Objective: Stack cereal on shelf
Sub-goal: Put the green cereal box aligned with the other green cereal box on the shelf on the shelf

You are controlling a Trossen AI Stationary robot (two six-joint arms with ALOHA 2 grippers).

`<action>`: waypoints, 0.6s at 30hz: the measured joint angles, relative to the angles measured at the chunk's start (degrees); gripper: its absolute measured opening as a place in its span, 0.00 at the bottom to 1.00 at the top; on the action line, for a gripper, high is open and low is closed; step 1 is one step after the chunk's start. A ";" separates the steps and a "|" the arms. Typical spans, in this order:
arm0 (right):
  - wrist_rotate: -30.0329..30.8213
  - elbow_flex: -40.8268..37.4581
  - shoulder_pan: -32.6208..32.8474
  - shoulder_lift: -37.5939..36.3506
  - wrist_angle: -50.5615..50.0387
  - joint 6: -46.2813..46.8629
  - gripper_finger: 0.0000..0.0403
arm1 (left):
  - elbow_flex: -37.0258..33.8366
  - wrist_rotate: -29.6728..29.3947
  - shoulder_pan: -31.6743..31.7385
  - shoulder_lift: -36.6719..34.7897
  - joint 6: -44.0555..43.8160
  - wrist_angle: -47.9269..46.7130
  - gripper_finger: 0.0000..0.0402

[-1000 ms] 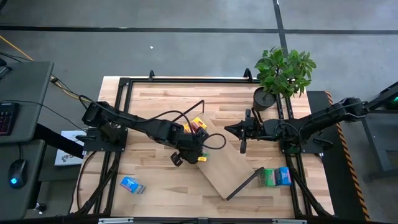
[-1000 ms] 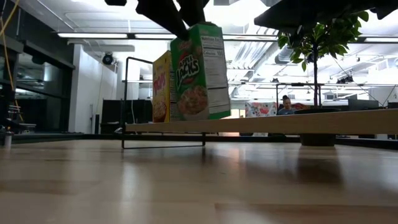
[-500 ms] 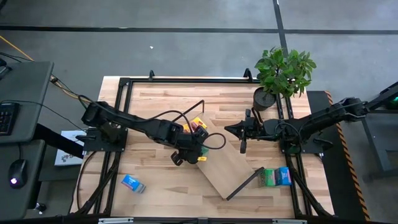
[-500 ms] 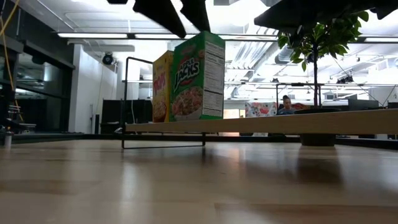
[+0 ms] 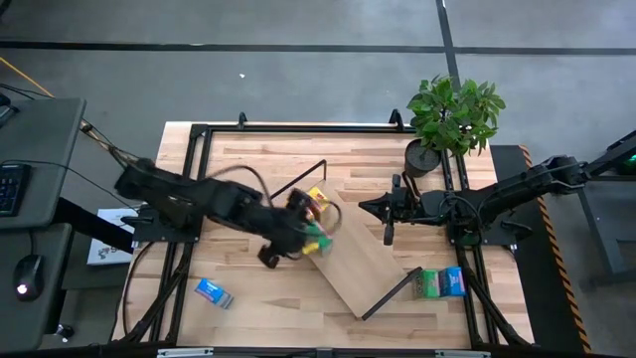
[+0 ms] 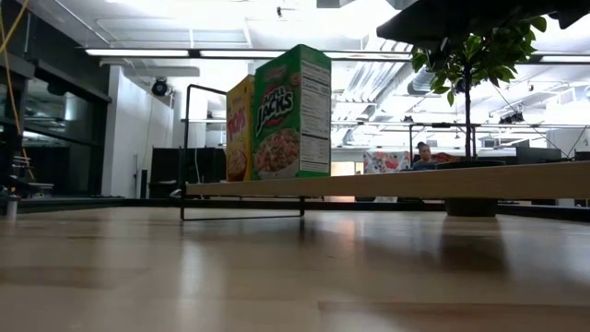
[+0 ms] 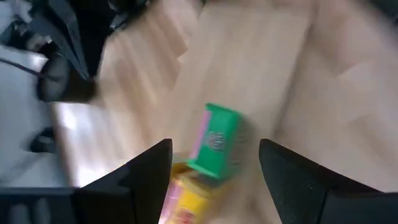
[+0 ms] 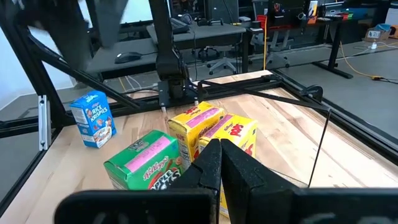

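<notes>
The shelf [image 5: 363, 264] is a light-wood board lying slantwise on the table, with black wire ends. A green cereal box [image 6: 293, 112] stands upright on its bottom on the board's far end, next to a yellow box [image 6: 240, 129]. The right wrist view shows two yellow boxes [image 8: 239, 134] beside the green one [image 8: 146, 158]. My left gripper [image 7: 214, 149] hangs open above the green box [image 7: 214, 140], clear of it, a finger standing on either side. My right gripper [image 8: 217, 149] is shut, level over the board's right side [image 5: 366, 207], pointing at the boxes and touching nothing.
A blue cereal box [image 5: 211, 294] stands on the tabletop near the front left. A green and a blue box [image 5: 442, 282] lie at the right by the shelf's near wire end. A potted plant [image 5: 452, 119] stands at the back right.
My left gripper has opened and let go of the green box, then risen and drawn back toward the table's left edge, out of the low view. The green box, tilted in the grip a second ago, now stands upright on the shelf beside the yellow box.
</notes>
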 joint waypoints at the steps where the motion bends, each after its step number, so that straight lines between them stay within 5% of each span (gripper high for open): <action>1: 0.00 0.00 0.00 0.00 0.08 0.03 0.00 | -1.54 2.84 0.40 -2.09 -2.59 0.15 0.57; 8: 0.01 0.00 0.00 0.02 1.06 0.03 0.00 | -28.37 8.78 -0.04 -20.29 -7.25 23.54 0.53; 14: 1.32 0.02 -0.19 0.09 6.90 -3.81 0.00 | -57.65 6.94 -0.13 -37.48 -4.58 59.36 0.52; 18: 2.90 0.24 -1.81 -0.24 19.68 -3.82 0.00 | -70.28 3.20 -0.17 -45.10 -1.16 84.48 0.52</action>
